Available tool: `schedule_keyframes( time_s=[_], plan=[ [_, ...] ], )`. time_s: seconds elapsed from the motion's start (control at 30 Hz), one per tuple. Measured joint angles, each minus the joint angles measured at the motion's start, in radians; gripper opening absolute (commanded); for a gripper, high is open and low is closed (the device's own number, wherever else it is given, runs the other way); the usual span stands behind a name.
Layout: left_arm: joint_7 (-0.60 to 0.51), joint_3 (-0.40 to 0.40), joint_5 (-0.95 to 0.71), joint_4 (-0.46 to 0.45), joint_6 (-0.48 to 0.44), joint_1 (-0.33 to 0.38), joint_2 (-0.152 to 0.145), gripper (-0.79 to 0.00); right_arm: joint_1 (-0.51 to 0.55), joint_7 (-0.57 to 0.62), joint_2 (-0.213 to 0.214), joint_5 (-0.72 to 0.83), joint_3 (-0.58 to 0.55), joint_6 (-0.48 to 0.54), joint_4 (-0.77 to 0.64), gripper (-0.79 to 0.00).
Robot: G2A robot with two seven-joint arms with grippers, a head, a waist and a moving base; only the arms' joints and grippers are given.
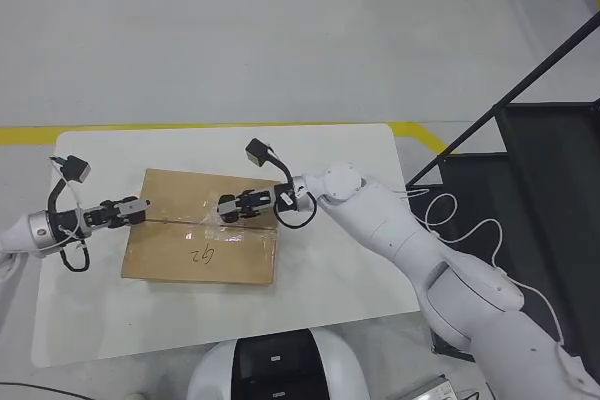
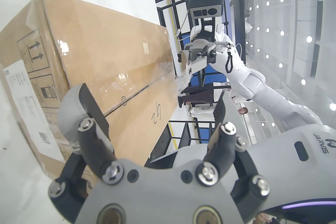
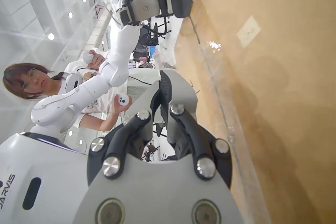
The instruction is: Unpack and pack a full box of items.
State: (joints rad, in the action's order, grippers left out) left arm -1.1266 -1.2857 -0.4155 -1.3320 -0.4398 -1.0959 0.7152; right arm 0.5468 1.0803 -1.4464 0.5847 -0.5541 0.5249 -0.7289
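A closed cardboard box (image 1: 202, 228) lies in the middle of the white table, its top seam covered with clear tape. My left gripper (image 1: 138, 210) is open at the box's left end, level with the seam; in the left wrist view its jaws (image 2: 153, 93) stand wide apart in front of the box (image 2: 110, 51). My right gripper (image 1: 225, 208) hovers over the seam near the box's middle. It is shut on a crumpled strip of clear tape (image 2: 184, 75) lifted off the seam. The right wrist view has its fingers (image 3: 164, 83) pressed together beside the box top (image 3: 262, 51).
The table (image 1: 330, 270) has bare surface in front of the box and to its right. A black metal frame (image 1: 540, 150) stands off the table's right side. A yellow floor line (image 1: 20, 133) runs behind the table.
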Motion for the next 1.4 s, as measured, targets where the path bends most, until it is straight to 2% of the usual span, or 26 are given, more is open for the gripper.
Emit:
schedule_keyframes(
  time_s=[0.37,0.63,0.67,0.73,1.23,1.4],
  plan=[
    [0.000,-0.030,0.003,-0.012,-0.002,-0.029,-0.001,0.000,-0.023,-0.038,-0.053,-0.086,0.034,-0.039,0.039,-0.785],
    [-0.001,-0.044,0.004,-0.018,0.000,-0.037,0.001,0.000,-0.037,-0.001,-0.077,-0.063,0.015,0.002,0.059,-0.785],
    [-0.002,-0.046,0.003,-0.020,0.000,-0.037,0.002,0.000,-0.039,0.010,-0.078,-0.061,0.011,0.004,0.064,-0.696],
    [-0.005,-0.048,0.002,-0.023,-0.001,-0.036,0.002,0.000,-0.042,0.019,-0.080,-0.066,0.008,0.004,0.071,0.000],
    [-0.056,-0.063,-0.013,-0.070,-0.024,-0.035,0.006,0.000,-0.034,0.053,-0.098,-0.056,-0.033,0.009,0.103,0.000],
    [-0.070,-0.066,-0.021,-0.063,-0.028,-0.032,0.008,0.000,-0.028,0.109,-0.098,-0.042,-0.051,0.049,0.088,0.000]
  ],
)
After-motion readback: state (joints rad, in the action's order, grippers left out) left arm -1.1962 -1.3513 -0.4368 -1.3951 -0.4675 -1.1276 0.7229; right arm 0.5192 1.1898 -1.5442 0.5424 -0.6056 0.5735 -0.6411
